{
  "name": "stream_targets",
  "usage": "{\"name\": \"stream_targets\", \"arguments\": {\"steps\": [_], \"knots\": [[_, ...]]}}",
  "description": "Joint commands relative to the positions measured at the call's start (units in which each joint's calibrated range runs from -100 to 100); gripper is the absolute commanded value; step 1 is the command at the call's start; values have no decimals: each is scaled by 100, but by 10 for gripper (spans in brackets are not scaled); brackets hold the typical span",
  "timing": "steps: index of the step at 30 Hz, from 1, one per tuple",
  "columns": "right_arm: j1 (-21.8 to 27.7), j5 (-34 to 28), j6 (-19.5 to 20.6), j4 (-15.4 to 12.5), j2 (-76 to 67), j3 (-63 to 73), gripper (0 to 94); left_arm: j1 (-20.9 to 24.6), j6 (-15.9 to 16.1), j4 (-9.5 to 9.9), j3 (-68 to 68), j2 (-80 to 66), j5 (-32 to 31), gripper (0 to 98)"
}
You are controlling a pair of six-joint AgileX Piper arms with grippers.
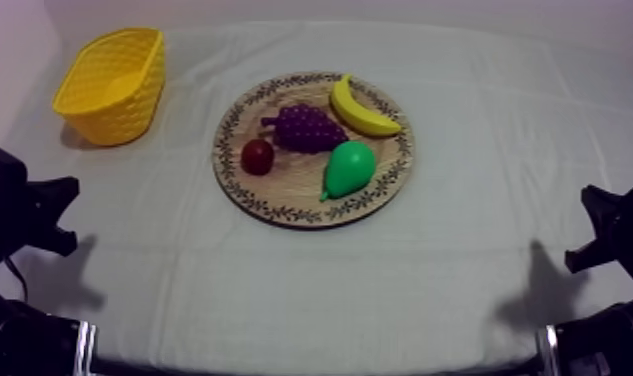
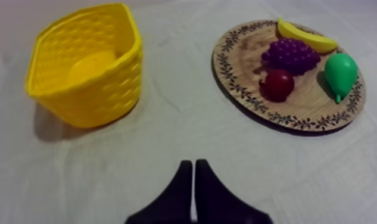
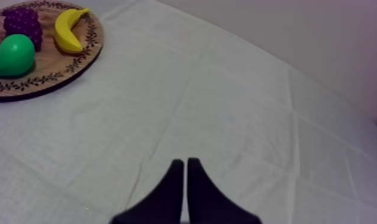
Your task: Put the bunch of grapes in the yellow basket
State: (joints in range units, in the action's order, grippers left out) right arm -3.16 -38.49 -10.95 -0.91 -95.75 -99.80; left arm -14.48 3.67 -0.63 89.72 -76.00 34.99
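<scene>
Grapes (image 1: pixel 308 128) are seen on the board (image 1: pixel 285 185), basket (image 1: pixel 110 85) well apart; left gripper (image 2: pixel 193 164) and right gripper (image 3: pixel 186 162) are held closed, empty.

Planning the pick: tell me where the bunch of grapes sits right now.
In the top view the bunch of grapes lies on the wooden board, between the banana and the small red fruit, right of the yellow basket.

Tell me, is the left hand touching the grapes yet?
Apart. In the left wrist view the left hand sits shut over bare cloth, well short of the bunch of grapes on the wooden board.
</scene>
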Motion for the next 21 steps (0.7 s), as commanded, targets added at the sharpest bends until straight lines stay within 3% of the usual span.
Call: {"name": "stream_targets", "arguments": {"steps": [1, 21], "knots": [[2, 3, -2, 0, -1, 2, 3, -54, 129, -4, -380, 523, 45, 0], [2, 3, 0, 0, -1, 2, 3, -372, 1149, 8, -3877, 4103, 1781, 0]]}}
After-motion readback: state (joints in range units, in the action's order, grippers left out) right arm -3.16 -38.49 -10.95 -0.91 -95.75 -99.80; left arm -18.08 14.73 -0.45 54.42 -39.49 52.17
